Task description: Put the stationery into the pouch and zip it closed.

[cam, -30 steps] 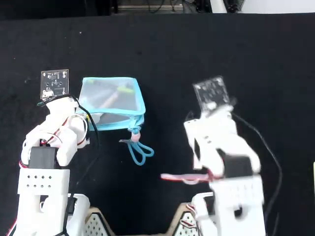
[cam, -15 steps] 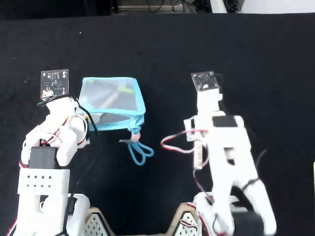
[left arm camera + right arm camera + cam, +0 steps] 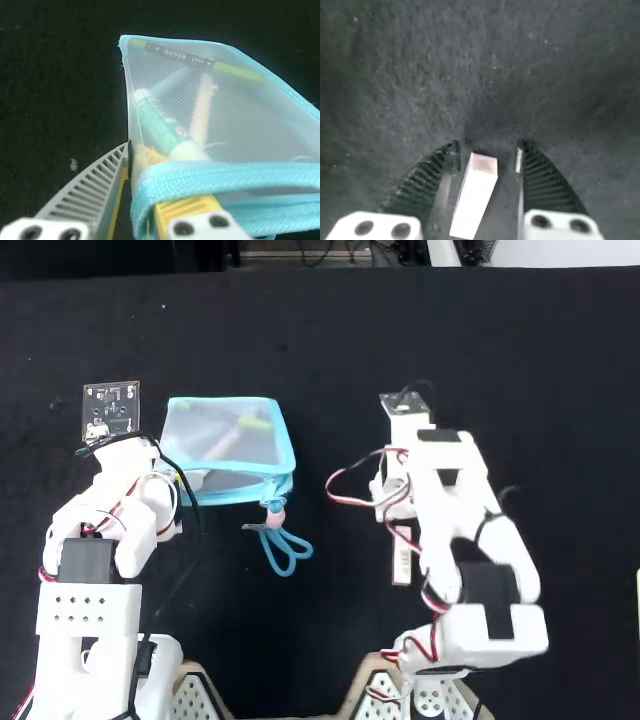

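Over to the black table: the light blue mesh pouch lies flat at about 10 o'clock from the table's centre. The left gripper has it by the 7 o'clock corner. In the left wrist view, the left gripper has its fingers clamped shut on the pouch at the blue zip band, grey finger outside the mesh and yellow finger under the band. Whether the zip is open or shut, I cannot tell.

Stationery shows through the mesh: a yellow-green pen along the far edge, a green marker near the clamped corner, and a pale orange stick just beside it. From above, the yellow-green pen lies at the pouch's 2 o'clock side.

A pink bead hangs at the pouch's 5 o'clock corner, with a blue cord loop trailing onto the table below it.

The right arm stands at 3 o'clock of the pouch, well apart. The right gripper points down at the table with its dark fingers spread open. A white bar lies between them, a gap on each side, gripped by neither.
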